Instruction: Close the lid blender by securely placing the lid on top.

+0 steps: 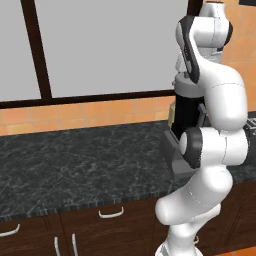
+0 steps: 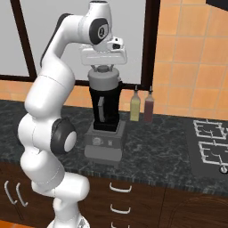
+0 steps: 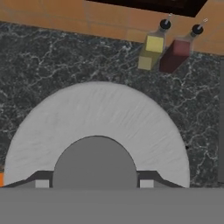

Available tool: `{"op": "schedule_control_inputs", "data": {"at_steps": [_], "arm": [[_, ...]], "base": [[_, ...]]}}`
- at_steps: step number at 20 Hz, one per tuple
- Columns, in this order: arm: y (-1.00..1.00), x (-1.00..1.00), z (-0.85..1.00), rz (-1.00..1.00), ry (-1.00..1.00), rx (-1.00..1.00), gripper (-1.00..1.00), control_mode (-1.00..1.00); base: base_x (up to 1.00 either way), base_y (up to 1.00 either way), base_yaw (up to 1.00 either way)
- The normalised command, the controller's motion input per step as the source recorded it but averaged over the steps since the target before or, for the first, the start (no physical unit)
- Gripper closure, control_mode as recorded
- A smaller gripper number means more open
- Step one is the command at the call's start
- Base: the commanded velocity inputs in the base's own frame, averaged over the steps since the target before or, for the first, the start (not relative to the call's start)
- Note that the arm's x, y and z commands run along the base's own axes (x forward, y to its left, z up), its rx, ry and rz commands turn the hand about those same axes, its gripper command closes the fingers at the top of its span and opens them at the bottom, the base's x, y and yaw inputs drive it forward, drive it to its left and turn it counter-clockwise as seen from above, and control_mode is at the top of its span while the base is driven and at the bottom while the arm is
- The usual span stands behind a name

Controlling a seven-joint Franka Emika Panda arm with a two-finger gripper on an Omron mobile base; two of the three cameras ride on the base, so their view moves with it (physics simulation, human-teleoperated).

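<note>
Lid (image 2: 104, 78) sits on the blender (image 2: 104, 116) jar — gripper (image 2: 103, 67) grasps its knob; we judge release comes next.

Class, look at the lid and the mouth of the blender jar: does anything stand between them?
Nothing visible does. The lid already sits on top of the blender, with the tool directly above, its fingers either side of the lid's knob. The two bottles stand off to the side by the wall.
</note>
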Motion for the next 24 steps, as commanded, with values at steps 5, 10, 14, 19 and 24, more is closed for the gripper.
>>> {"op": "schedule_control_inputs", "data": {"at_steps": [5, 10, 14, 19, 24], "arm": [[-0.08, 0.16, 0.0, 0.0, 0.0, 0.0, 1.0, -1.0], [-0.15, 0.25, 0.02, 0.0, 0.0, 0.0, 1.0, -1.0], [-0.12, 0.06, 0.01, 0.0, 0.0, 0.0, 1.0, -1.0], [-0.27, 0.0, -0.16, 0.0, -0.04, -0.03, 1.0, -1.0], [-0.2, 0.0, -0.23, 0.0, -0.05, -0.02, 1.0, -1.0]], "base": [[0.0, 0.0, 0.0], [0.0, 0.0, 0.0], [0.0, 0.0, 0.0], [0.0, 0.0, 0.0], [0.0, 0.0, 0.0]]}}
